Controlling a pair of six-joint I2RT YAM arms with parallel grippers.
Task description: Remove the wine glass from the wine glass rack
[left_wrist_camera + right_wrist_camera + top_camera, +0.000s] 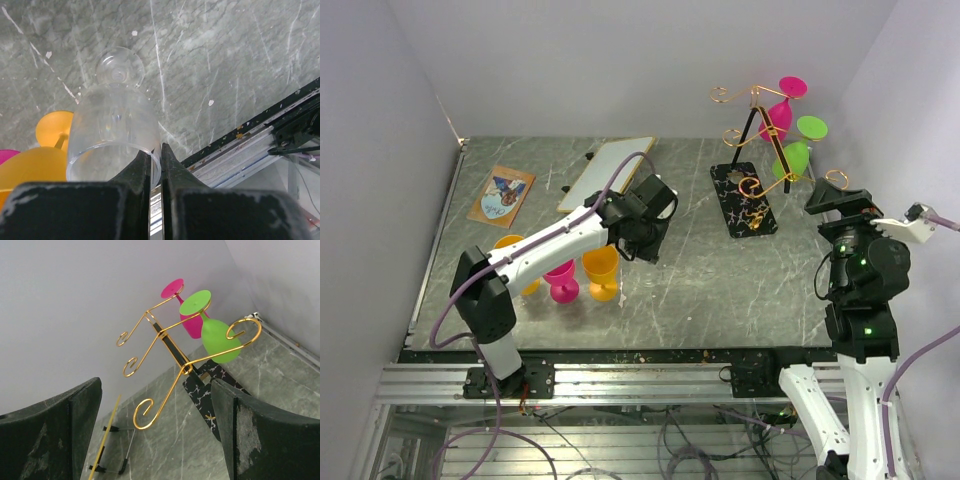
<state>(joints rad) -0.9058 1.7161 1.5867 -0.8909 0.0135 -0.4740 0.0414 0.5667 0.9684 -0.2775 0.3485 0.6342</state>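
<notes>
My left gripper (156, 150) was clenched on the clear wine glass (112, 130), with the rim of the bowl pinched between the two fingers and the stem and foot pointing away toward the tabletop. The left wrist view did not show whether the foot touched the surface. In the top view the left gripper (642, 240) was over the middle of the tabletop, toward the near edge, just beside an orange glass (601, 270) and a pink glass (561, 280) that stood upright near the near-left corner. The wine glass rack (744, 200) stood at the far-right corner, well apart from the held glass. I judged the removal step complete for this glass: it was off the rack and in my grasp, and what was left was to set it down upright beside the standing glasses and let go. On the wine glass rack (186, 369) a hanging pink glass (190, 322) and a hanging green glass (220, 340) were suspended bowl-down from the wire arms, and the other curled arm ends were bare. My right gripper (157, 435) was released, jaws spread wide and grasping nothing, near the right edge and facing the rack without touching it.
</notes>
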